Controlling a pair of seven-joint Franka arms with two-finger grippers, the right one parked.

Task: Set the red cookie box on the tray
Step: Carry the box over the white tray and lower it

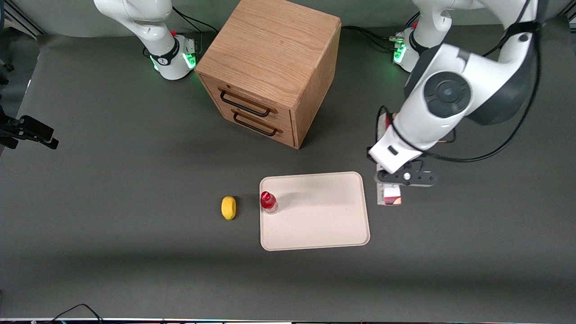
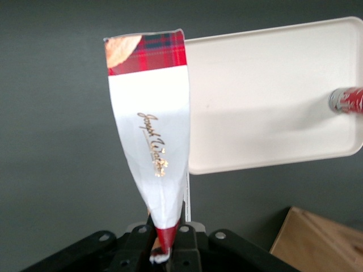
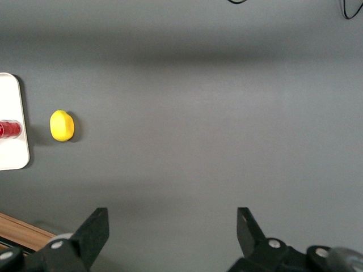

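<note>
One thing matters for the next move, so I'll stick to that: the red cookie box [image 2: 152,136] is already pinched in the claw [image 2: 164,246], which is clamped around the middle of the carton, so the box sticks out on both sides of the claw. In the wrist shot one end, the tartan part, sits right alongside the rim of the tray [image 2: 272,158]. The box is lifted clear of the surface [image 1: 135,180], and it does look tilted up a bit.

From the front camera the claw [image 1: 405,177] is just beside the tray [image 1: 315,234], on the working arm's side of it, with the red cookie box [image 1: 390,195] poking out from under the wrist. Box and tray are close but not overlapping. The box's length runs roughly parallel to the tray's short edge.

So my guess is it's a plain sideways carry toward the parked arm's end, no need to spin anything. Only catch is the small red-capped bottle [image 1: 268,201] standing on the tray near the edge farthest from the claw, with a yellow lemon-looking thing [image 1: 228,208] just off that edge. Plenty of bare tray before you reach it, I'd say.
</note>
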